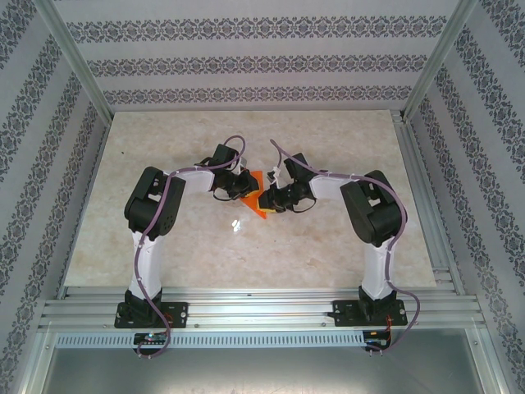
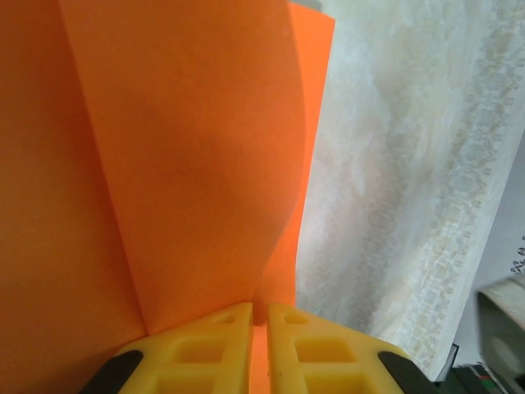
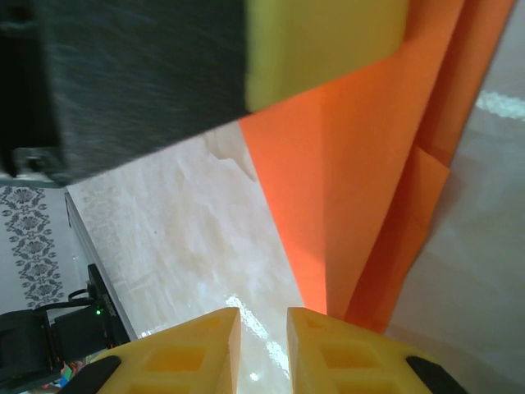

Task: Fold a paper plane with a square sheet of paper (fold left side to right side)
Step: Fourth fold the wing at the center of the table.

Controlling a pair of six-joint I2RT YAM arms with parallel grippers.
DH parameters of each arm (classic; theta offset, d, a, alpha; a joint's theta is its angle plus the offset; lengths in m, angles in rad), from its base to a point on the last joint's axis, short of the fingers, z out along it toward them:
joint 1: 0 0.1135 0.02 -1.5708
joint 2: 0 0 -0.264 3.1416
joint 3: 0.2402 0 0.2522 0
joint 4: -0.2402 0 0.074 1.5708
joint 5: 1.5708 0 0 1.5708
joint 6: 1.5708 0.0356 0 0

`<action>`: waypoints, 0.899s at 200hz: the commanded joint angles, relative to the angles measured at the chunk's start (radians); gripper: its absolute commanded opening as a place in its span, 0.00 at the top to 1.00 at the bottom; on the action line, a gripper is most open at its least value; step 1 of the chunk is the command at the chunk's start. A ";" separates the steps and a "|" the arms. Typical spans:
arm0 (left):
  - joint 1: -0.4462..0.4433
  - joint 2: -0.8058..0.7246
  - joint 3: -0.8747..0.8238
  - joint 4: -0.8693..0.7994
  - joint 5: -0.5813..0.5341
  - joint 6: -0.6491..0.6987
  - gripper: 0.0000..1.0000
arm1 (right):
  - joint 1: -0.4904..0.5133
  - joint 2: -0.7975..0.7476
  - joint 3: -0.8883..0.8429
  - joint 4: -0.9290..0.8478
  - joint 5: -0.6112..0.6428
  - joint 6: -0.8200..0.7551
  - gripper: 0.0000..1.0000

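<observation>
In the top external view, the left arm reaches in from the lower left of the frame, and its end effector (image 1: 243,190) sits just left of centre on the pale marbled surface (image 1: 246,271). The orange paper plane (image 1: 259,209) lies at the centre of the frame, tight between the two end effectors and partly hidden by them. Its lower tip pokes out toward the bottom of the frame. Just right of it is the right end effector (image 1: 271,199), with its arm bending away to the lower right.

In the left wrist view, orange fills the left and middle of the frame. The paper plane (image 2: 180,164) stands up from the bottom edge in creased, overlapping layers, and the surface (image 2: 402,164) shows on the right. At bottom centre, the left end effector (image 2: 261,349) is slightly parted at the paper plane. Its yellow fingers (image 2: 217,349) are almost together with a thin sliver of orange between them.

In the right wrist view, a black body and a yellow pad (image 3: 328,45) of the left end effector cross the top of the frame, touching the paper plane's upper edge. The paper plane (image 3: 353,189) tapers from the upper right to a point at lower centre, and that point meets the top of the right-hand finger (image 3: 344,357). The right end effector (image 3: 262,353) is slightly parted and released. The surface (image 3: 180,230) shows through the narrow gap, and no orange lies between the jaws.
</observation>
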 commanded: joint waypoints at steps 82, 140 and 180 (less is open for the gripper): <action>-0.013 0.037 0.000 -0.038 -0.040 0.023 0.88 | 0.006 0.032 -0.049 0.062 -0.041 0.037 0.77; -0.014 0.036 0.000 -0.038 -0.040 0.023 0.88 | 0.011 0.037 -0.016 -0.076 0.064 -0.026 0.78; -0.009 0.024 0.028 -0.071 -0.040 0.048 0.86 | 0.021 0.063 -0.002 -0.199 0.148 -0.057 0.78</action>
